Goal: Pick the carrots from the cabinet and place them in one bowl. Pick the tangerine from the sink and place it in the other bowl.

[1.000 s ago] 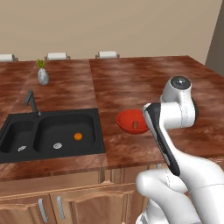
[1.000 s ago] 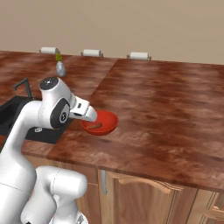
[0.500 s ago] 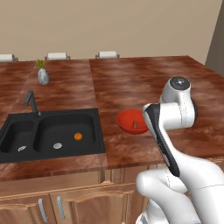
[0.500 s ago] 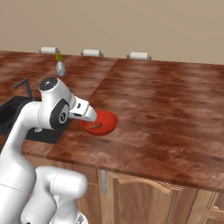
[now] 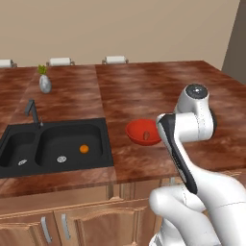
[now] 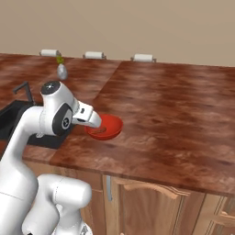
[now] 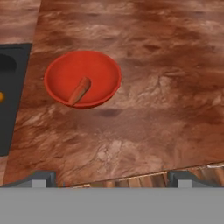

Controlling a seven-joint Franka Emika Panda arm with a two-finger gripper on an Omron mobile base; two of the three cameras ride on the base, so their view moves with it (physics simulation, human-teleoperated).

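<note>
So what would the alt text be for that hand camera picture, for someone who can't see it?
A shallow red bowl sits on a brown stone-patterned counter with one reddish-orange carrot lying inside it. The black sink edges in at the left with a sliver of orange tangerine, and the end effector shows open at the bottom.

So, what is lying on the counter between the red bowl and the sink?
Nothing. In the left base view, only bare brown countertop separates the red bowl from the sink. The hand view shows the same bare strip.
</note>
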